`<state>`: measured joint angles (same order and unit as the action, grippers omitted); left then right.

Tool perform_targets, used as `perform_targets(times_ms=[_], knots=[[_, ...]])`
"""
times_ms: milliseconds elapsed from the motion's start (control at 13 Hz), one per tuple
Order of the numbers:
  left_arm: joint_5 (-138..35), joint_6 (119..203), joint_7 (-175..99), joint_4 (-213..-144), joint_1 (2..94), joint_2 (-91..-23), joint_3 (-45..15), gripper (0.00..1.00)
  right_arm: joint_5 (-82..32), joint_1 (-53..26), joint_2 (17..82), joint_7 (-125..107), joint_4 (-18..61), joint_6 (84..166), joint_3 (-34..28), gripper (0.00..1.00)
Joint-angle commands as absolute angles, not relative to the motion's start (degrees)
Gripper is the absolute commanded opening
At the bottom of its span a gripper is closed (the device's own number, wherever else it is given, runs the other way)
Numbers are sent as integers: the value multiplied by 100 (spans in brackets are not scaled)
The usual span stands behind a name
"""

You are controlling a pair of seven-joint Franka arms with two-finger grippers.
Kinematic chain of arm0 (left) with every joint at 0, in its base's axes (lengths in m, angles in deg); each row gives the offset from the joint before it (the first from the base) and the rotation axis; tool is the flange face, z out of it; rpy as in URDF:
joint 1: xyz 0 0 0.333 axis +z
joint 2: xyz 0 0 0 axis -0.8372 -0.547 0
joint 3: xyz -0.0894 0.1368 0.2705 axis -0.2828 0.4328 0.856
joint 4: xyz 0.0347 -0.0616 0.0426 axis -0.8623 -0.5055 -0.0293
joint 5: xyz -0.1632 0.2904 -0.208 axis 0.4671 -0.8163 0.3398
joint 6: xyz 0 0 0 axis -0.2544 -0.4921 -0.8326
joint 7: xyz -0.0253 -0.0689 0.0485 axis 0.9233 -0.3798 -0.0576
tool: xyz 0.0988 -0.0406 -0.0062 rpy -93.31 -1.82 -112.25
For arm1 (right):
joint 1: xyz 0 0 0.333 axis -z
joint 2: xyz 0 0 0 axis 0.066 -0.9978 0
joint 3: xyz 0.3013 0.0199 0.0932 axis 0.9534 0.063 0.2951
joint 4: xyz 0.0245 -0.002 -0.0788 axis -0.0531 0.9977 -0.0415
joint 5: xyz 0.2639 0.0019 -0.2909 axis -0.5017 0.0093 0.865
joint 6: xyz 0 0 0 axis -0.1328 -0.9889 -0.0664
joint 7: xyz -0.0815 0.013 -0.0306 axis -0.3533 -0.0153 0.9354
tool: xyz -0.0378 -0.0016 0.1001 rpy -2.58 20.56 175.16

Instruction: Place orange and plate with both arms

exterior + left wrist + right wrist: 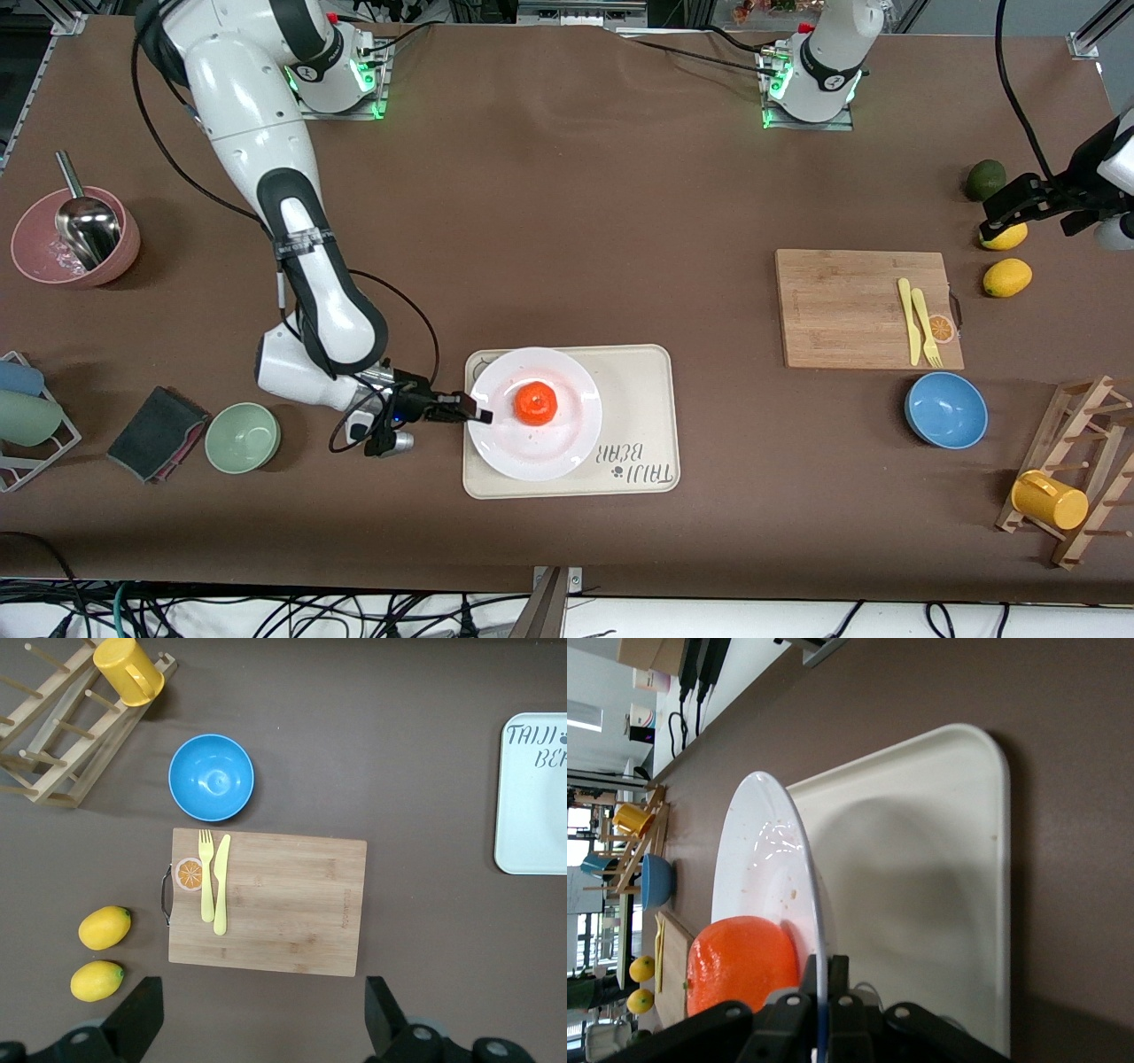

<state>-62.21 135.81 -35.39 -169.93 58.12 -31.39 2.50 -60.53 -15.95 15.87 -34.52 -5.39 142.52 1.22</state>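
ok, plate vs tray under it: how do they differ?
The plate is round and white; the tray is rectangular, cream, with printed lettering. The plate carries the orange and is pinched at its rim by the right pincer; the tray lies flat under it, ungripped. Both are shallow and pale. The left pincer waits open over the cutting board.

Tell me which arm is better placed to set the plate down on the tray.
Right. Its end effector is shut on the plate rim, orange aboard, over the tray. The left end effector waits open, high above the cutting board.
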Motion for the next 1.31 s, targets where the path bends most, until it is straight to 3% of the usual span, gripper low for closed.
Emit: perform_targets(times_ms=[0, 1000, 1077, 1154, 1231], knots=[[-6102, 13574, -3404, -16922, 5833, -3166, 254, 100, -5955, -1661, 974, -3033, -1430, 14425, 153, 0], [-6067, 13557, -3430, -16869, 5825, -3219, 254, 100, -5946, -2135, 903, -2998, -1343, 14663, 161, 0], [-6067, 13565, -3430, -16869, 5825, -3219, 254, 100, -5937, -2144, 912, -3024, -1325, 14663, 153, 3], [-6059, 13565, -3439, -16860, 5825, -3219, 254, 100, -5928, -2144, 920, -3076, -1316, 14663, 153, 99], [-6059, 13565, -3439, -16860, 5816, -3228, 254, 100, -5850, -2170, 955, -3129, -1316, 14672, 126, 100]])
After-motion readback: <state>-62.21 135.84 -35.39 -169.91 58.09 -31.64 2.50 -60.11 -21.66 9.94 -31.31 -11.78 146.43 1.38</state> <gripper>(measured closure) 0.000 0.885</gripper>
